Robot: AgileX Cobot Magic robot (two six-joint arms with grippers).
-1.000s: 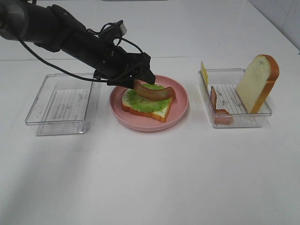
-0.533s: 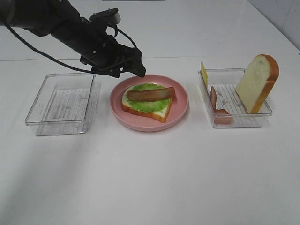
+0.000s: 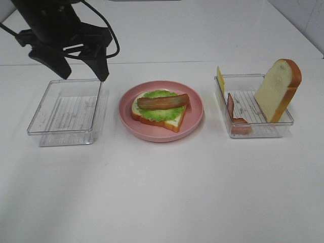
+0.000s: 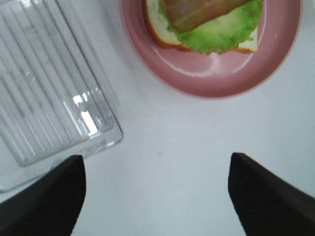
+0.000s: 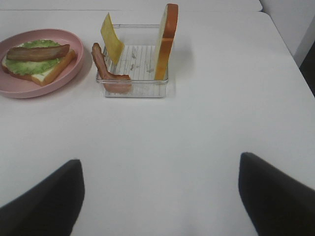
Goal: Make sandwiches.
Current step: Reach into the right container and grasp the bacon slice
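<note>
Your left claw (image 3: 82,70) hangs with its fingers wide apart, gripping nothing, over the far rim of the clear tray (image 3: 66,112) to the left of the pink plate (image 3: 195,121). Your right claw (image 5: 160,196) is spread apart too, well away from the plate. On the plate lies the open sandwich (image 3: 174,120): a bread slice, lettuce (image 3: 151,112), and one bacon strip (image 3: 163,101) on top. The second tray (image 3: 255,132), right of the plate, holds a leaning bread slice (image 3: 276,88), a cheese square (image 3: 220,78) and another bacon strip (image 3: 233,112).

Plate (image 3: 195,121) pink. On it: bread slice (image 3: 176,119) white, orange-brown crust; lettuce (image 3: 154,112) green; bacon strip (image 3: 163,101) red-brown. Left tray (image 3: 65,112), 9 o'clock of plate, clear, ribbed. Right tray (image 3: 248,106), 3 o'clock, same; inside cheese (image 3: 220,78) yellow, upright bread (image 3: 276,88) white, orange-brown crust.
</note>
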